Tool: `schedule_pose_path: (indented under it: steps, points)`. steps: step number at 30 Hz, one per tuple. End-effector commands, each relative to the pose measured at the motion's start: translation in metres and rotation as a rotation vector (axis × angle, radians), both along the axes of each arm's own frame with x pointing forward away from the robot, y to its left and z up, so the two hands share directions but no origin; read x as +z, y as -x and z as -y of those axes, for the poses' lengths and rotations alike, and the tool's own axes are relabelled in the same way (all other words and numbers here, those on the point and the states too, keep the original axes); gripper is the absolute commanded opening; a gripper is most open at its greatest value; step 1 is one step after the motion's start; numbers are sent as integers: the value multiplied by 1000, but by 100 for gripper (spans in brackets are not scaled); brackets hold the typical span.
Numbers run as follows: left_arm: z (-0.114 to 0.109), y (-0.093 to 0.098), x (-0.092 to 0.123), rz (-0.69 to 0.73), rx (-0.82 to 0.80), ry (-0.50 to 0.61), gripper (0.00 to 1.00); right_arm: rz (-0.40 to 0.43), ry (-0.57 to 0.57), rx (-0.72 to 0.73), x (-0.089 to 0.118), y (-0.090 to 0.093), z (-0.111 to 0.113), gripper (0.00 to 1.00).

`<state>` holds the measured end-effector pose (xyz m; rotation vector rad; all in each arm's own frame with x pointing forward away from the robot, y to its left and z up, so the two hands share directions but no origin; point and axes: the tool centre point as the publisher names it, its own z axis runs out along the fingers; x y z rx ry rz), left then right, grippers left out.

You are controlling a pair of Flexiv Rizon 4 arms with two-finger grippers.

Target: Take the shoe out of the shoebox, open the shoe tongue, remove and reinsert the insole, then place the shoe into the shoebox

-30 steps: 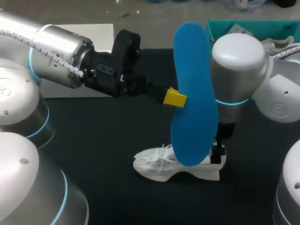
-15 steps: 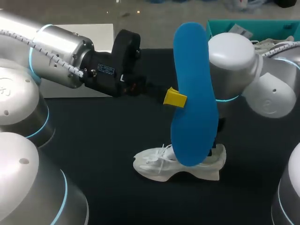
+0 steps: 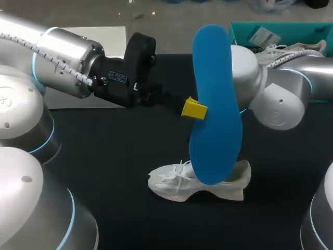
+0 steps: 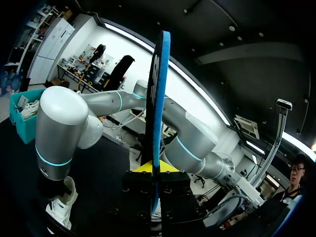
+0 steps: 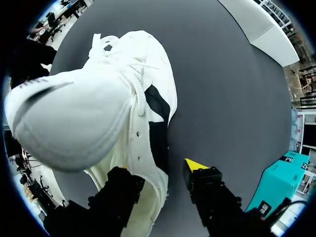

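The left tool (image 4: 154, 169) is clamped on the blue insole (image 3: 214, 104) at mid-length and holds it upright over the table (image 3: 104, 156). The insole's lower end hangs well above the shoe (image 3: 200, 182). The right tool (image 5: 158, 170) stands with its fingers apart above the shoe's heel end. I cannot tell whether they touch it. The shoe sits on its sole mid-table, well apart from the shoebox (image 3: 240, 32) at the far right corner. A second shoe (image 3: 291, 49) lies in the box.
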<state>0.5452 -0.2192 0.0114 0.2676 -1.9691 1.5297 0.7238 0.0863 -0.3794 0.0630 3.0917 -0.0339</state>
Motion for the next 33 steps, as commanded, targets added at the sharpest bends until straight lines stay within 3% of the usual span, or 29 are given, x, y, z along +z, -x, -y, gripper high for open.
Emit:
schedule_pose_path:
  steps: [1, 5, 9, 25, 33]
  points:
    - [2, -1, 1, 0, -3, -3, 0, -3, 8, -6, -4, 3, -1, 22]
    - [2, -1, 1, 0, -3, -3, 0, -19, 4, -12, -8, 9, 1, 0]
    - [2, -1, 1, 0, -3, -3, 0, -27, -14, 28, -8, 20, 3, 0]
    - [2, -1, 1, 0, -3, -3, 0, -35, -44, 28, -6, 21, 0, 0]
    - [2, -1, 1, 0, -3, -3, 0, -102, -47, -234, 11, 28, -4, 0]
